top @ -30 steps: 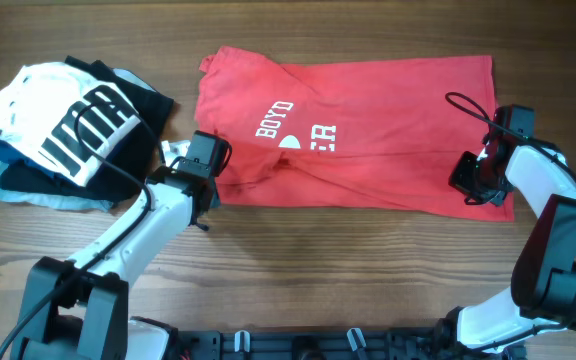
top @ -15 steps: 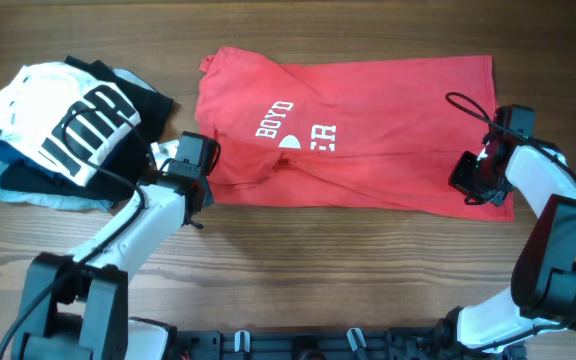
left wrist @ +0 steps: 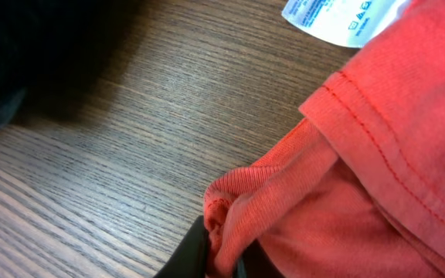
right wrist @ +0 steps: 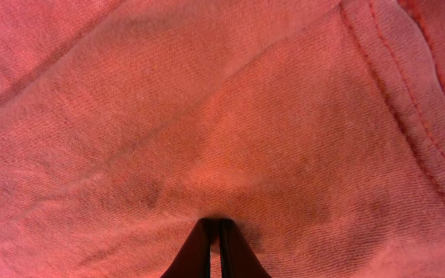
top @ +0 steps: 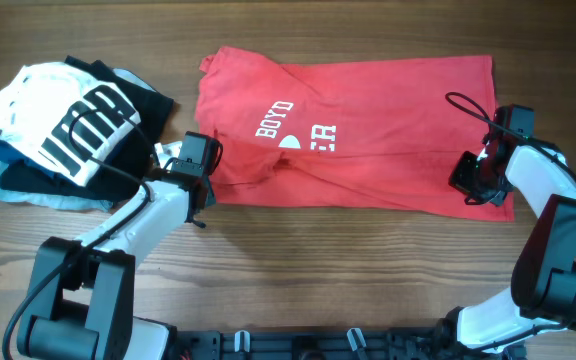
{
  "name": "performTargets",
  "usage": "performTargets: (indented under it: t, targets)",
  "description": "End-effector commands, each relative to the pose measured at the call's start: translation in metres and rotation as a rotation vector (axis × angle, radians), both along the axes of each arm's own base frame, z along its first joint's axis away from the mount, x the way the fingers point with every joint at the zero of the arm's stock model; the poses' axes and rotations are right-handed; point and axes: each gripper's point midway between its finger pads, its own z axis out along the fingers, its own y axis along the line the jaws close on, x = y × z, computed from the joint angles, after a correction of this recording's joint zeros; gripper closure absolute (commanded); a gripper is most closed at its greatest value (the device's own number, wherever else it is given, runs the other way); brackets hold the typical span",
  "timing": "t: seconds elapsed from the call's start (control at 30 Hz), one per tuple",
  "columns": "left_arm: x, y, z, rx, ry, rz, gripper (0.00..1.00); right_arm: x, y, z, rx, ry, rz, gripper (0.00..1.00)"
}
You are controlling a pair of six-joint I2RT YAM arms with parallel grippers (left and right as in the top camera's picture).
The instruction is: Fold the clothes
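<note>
The red T-shirt [top: 368, 130] lies spread across the table with white lettering [top: 276, 118] near its left half. My left gripper [top: 194, 168] is at the shirt's lower left edge. In the left wrist view it is shut on a bunched fold of the red T-shirt [left wrist: 346, 177], pinched between the jaws [left wrist: 221, 251], and a white tag [left wrist: 338, 15] lies on the wood beyond. My right gripper [top: 468, 180] is on the shirt's lower right part. In the right wrist view its jaws [right wrist: 215, 225] are closed together, pinching the red fabric [right wrist: 207, 116].
A pile of other garments sits at the far left: a white one with bold black stripes [top: 63, 120] on top, a black one [top: 150, 100] and a light blue one [top: 28, 195] under it. The pile is close to my left arm. Bare wood table [top: 348, 270] lies in front.
My left gripper has lowered a little and closed on the shirt's lower left edge. The right gripper has not moved.
</note>
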Motion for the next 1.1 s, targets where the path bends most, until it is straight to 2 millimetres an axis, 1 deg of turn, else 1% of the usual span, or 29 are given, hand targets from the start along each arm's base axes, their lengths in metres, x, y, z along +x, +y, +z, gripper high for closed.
performTargets:
  t: [0.0,0.1,0.13,0.2,0.27,0.37,0.43,0.53,0.6,0.63,0.67,0.7,0.73,0.8,0.93,1.03,1.07]
  targets:
    - [-0.001,0.019,0.002,0.114,0.001,0.005,0.96,-0.01,-0.002,-0.011,-0.011,0.042,0.003,0.93]
    - [0.003,0.049,0.022,0.326,-0.028,0.005,0.96,-0.01,-0.002,-0.011,-0.01,0.042,0.002,0.94]
    - [0.004,0.055,0.027,0.37,-0.039,0.02,0.96,-0.01,-0.002,-0.011,-0.011,0.042,0.002,0.94]
    - [0.006,0.06,0.031,0.396,-0.056,0.033,0.96,-0.01,-0.002,-0.011,-0.011,0.041,0.003,0.94]
    - [0.012,0.059,0.033,0.406,-0.062,-0.002,0.94,-0.01,-0.002,-0.011,-0.011,0.041,0.002,0.94]
    - [0.01,0.059,0.033,0.415,-0.043,-0.023,0.93,-0.01,-0.002,-0.011,-0.012,0.042,0.002,0.94]
    - [0.0,0.057,0.026,0.393,0.014,-0.043,0.93,-0.01,-0.004,-0.011,-0.019,0.042,0.001,0.94]
    - [-0.019,0.043,0.009,0.286,0.12,-0.089,0.91,-0.011,-0.008,-0.011,-0.042,0.049,-0.022,0.94]
    - [-0.031,0.032,0.0,0.203,0.18,-0.112,0.89,-0.023,-0.016,-0.01,-0.091,0.096,-0.073,0.93]
    - [-0.037,0.028,-0.004,0.172,0.212,-0.121,0.88,-0.028,-0.02,-0.01,-0.112,0.119,-0.101,0.9]
    - [-0.043,0.025,-0.006,0.151,0.237,-0.127,0.88,-0.032,-0.021,-0.01,-0.121,0.132,-0.116,0.91]
    - [-0.05,0.023,-0.007,0.136,0.268,-0.131,0.89,-0.035,-0.022,-0.01,-0.118,0.145,-0.117,0.9]
    - [-0.061,0.024,-0.008,0.133,0.316,-0.134,0.92,-0.044,-0.022,-0.01,-0.112,0.178,-0.139,0.91]
    - [-0.069,0.027,-0.008,0.141,0.352,-0.135,0.95,-0.054,-0.028,-0.009,-0.129,0.209,-0.187,0.91]
    - [-0.076,0.028,-0.006,0.143,0.374,-0.114,0.96,-0.062,-0.035,-0.008,-0.127,0.228,-0.224,0.92]
    - [-0.072,0.026,-0.001,0.138,0.348,-0.118,0.96,-0.052,-0.032,-0.009,-0.089,0.186,-0.218,0.92]
    - [-0.064,0.022,0.007,0.131,0.301,-0.125,0.96,-0.045,-0.03,-0.007,-0.072,0.161,-0.207,0.92]
